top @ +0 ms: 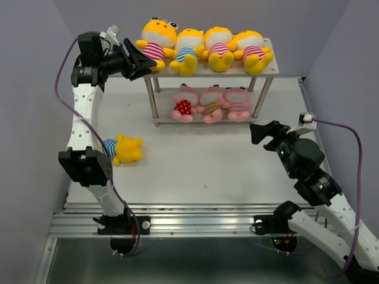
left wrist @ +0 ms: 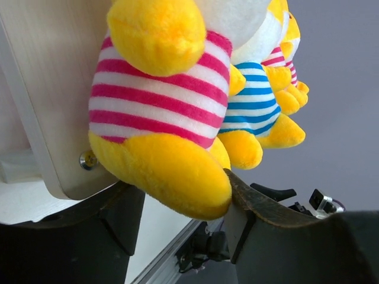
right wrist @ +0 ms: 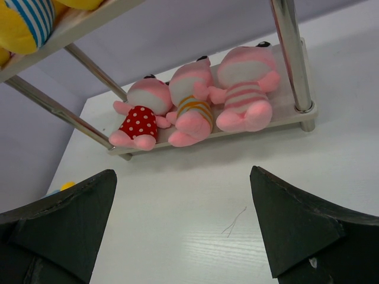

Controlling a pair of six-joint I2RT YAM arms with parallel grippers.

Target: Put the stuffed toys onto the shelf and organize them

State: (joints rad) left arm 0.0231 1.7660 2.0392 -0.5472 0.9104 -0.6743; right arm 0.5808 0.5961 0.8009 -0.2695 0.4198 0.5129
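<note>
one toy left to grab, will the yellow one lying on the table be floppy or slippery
The blue-striped yellow plush toy looks fuzzy and stuffed, so it should squash rather than slip. Probably light for its size. Its big head may droop if held by the body.

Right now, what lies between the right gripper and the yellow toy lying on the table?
Nothing. In the top view, only bare white table separates the right gripper from the yellow toy.

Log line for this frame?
top tier: four yellow toys | lower tier: three pink toys | table: one yellow toy | left fingers: open, straddling leftmost toy foot | right fingers: open, empty
</note>
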